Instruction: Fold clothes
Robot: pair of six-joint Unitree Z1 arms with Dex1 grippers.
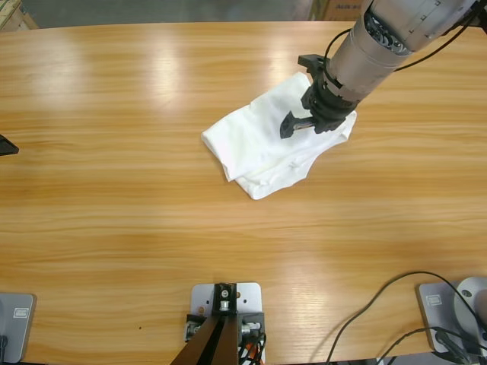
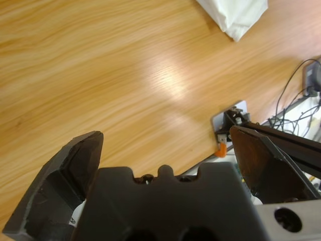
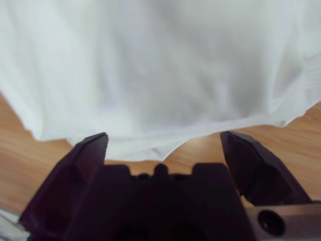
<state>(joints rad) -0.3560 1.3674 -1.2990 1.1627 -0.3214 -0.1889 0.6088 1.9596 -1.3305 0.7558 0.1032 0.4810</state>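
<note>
At the far left edge of the high view only a dark sliver of the left arm shows; its wrist view looks along the left gripper (image 2: 165, 145), whose jaws stand wide apart over bare wooden table (image 1: 114, 152), holding nothing, with one corner of the white T-shirt (image 2: 235, 15) showing well away from it. Right of the table's middle and toward the far side, the T-shirt (image 1: 262, 144) lies as a compact, roughly folded bundle of several layers, its near edges uneven. Over the bundle's right part hangs the right arm, coming down from the upper right corner, and the right gripper (image 1: 300, 122) sits low on or just above the cloth. In its wrist view the right gripper's jaws are apart, the white fabric filling the space ahead of them and none of it pinched between them. The main risk, as I judge it, is the thin soft fabric: if the jaws close here they may catch only the top layer, or all layers at once, and a pull would drag the bundle open or slide it across the smooth wood. The left gripper is too far off to pin the cloth down.
</note>
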